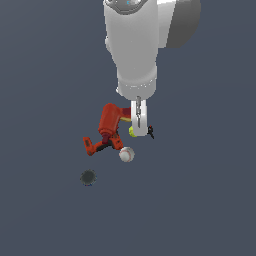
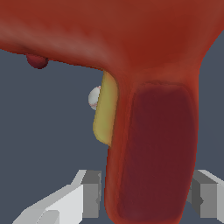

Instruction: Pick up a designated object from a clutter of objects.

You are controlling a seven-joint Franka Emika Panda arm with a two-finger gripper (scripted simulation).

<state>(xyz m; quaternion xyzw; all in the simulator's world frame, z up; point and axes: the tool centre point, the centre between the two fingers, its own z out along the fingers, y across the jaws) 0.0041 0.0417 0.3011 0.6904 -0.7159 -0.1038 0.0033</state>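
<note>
Red tool-like item (image 2: 148, 131) sits between the tool's (image 2: 144, 199) spread fingers; one baseball (image 1: 126, 154), one drill (image 1: 101, 144).

Flat, even sim light, no glare. Ext view dim, low contrast, dark blue-grey ground (image 1: 45, 215); soft highlight on white arm (image 1: 132, 45); faint shadows only. Small items low-res, edges fuzzy. Wrist view: red tool (image 2: 148, 131) fills pic, smeared texture, soft.
</note>
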